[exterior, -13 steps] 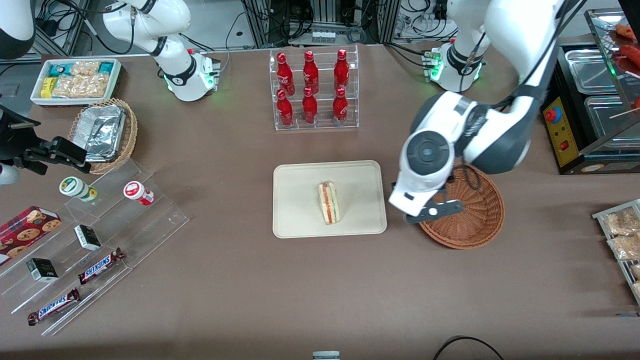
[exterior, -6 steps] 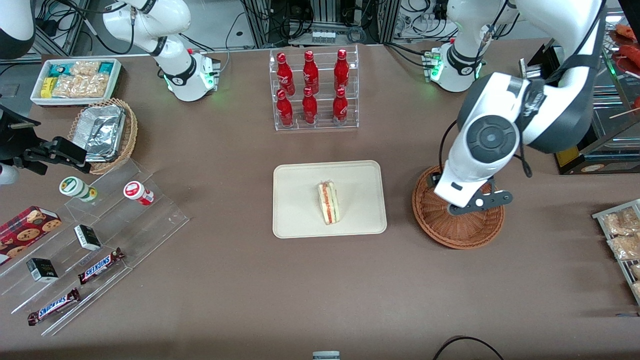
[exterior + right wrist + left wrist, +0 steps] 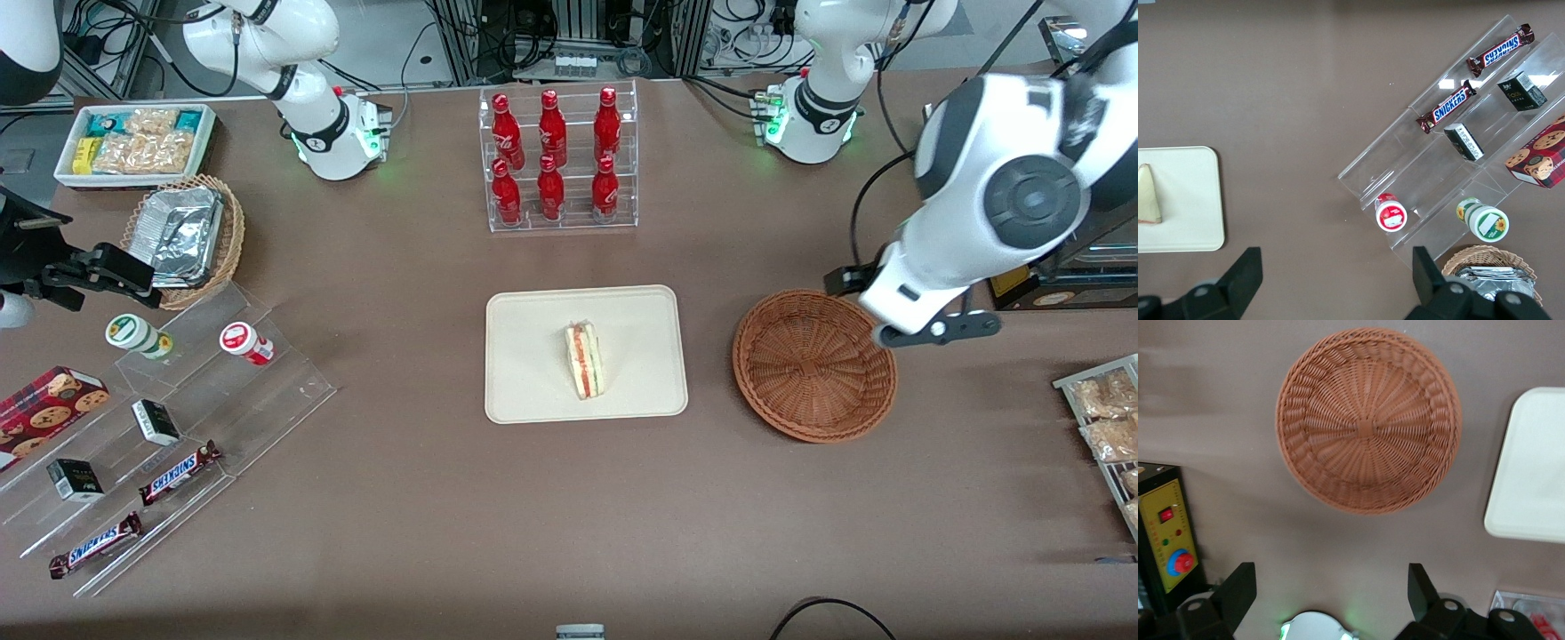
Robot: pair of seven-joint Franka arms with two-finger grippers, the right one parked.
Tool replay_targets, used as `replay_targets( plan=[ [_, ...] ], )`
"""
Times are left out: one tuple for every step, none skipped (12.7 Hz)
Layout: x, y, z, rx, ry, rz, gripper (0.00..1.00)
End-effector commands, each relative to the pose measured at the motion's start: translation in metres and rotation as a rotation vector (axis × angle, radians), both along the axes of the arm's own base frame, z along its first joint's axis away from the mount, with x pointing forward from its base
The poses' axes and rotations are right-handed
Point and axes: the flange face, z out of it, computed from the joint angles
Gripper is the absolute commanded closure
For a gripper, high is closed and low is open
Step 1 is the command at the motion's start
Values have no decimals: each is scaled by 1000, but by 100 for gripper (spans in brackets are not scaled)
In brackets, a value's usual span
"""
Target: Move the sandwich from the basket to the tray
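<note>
From the front we count one sandwich (image 3: 584,360), one tray (image 3: 533,356) and one reddish-brown basket (image 3: 813,364), plus six red bottles (image 3: 551,156) in a clear rack. The sandwich, a tan wedge showing red and pale green layers on its cut edge, lies on the flat cream tray with rounded corners, about at its middle. The round woven wicker basket sits just beside the tray, toward the working arm's end of the brown desk, with nothing in it. The hand (image 3: 925,331) hangs above the desk by the basket's rim, well apart from the sandwich, with the basket between them. In the left wrist view we see the hand (image 3: 1331,590) with its two dark fingers (image 3: 1238,590) spread wide and nothing between them; the basket (image 3: 1368,420) shows its radial weave, and a corner of the tray (image 3: 1531,473) lies beside it. In the right wrist view we see the sandwich (image 3: 1148,195) resting on the tray (image 3: 1191,200).
</note>
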Motion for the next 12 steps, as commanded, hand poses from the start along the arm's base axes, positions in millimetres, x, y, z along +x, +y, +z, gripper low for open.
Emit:
replay_targets(
  plan=[
    [-22,33,29,-40,15,-30,0],
    [-27,45,37,-46,26,-38,0],
    [-31,54,45,-51,31,-47,0],
    [-35,66,55,-57,24,-50,0],
    [-39,79,65,-65,13,-54,0],
    [-41,89,70,-71,6,-56,0],
    [-42,98,79,-73,1,-40,0],
    [-42,107,83,-81,-2,-24,0],
    [-42,118,88,-96,-14,-3,0],
    [-42,126,92,-98,-24,14,0],
    [-41,130,97,-98,-35,19,0],
    [-41,136,99,-97,-41,30,0]
  ],
)
